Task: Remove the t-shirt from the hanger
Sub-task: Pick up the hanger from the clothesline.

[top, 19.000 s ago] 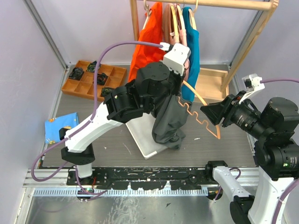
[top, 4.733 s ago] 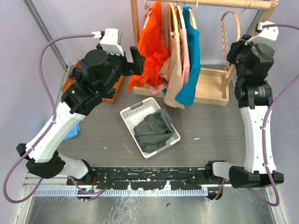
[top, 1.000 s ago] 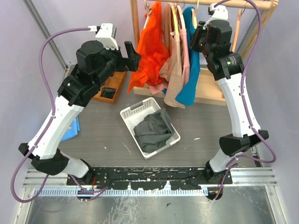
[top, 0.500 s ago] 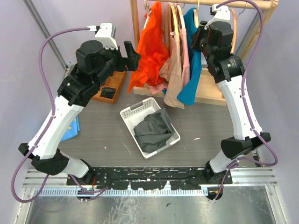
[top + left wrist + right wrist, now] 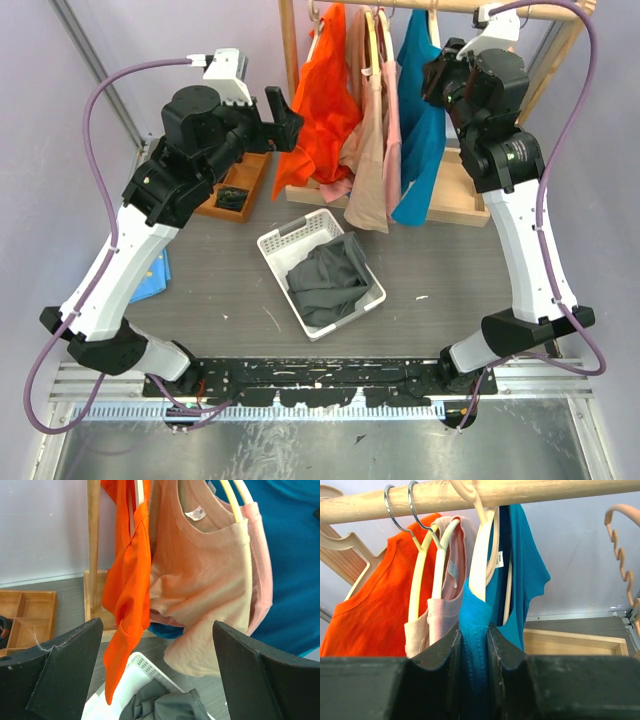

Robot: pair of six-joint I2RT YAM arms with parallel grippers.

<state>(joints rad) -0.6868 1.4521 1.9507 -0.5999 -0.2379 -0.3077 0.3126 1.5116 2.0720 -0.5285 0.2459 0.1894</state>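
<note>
The blue t-shirt (image 5: 420,130) hangs on a cream hanger (image 5: 479,555) hooked over the wooden rail (image 5: 520,492), at the right end of the row of clothes. My right gripper (image 5: 437,80) is up at the rail, shut on the shirt's shoulder fabric (image 5: 475,615) and the hanger arm under it, with the cloth bunched between the jaws. My left gripper (image 5: 285,110) stands open in the air beside the orange shirt (image 5: 127,580), nothing between its fingers (image 5: 75,660).
A beige top (image 5: 205,570) and a pink one (image 5: 442,617) hang between the orange and blue shirts. An empty wavy hanger (image 5: 620,555) hangs further right. Below, a white basket (image 5: 275,243) holds a grey garment (image 5: 325,275). A wooden compartment tray (image 5: 232,195) sits back left.
My right gripper has slid to the right along the rail, drawing the blue t-shirt and its hanger away from the other clothes. The left arm has moved to the left and its gripper has opened.
</note>
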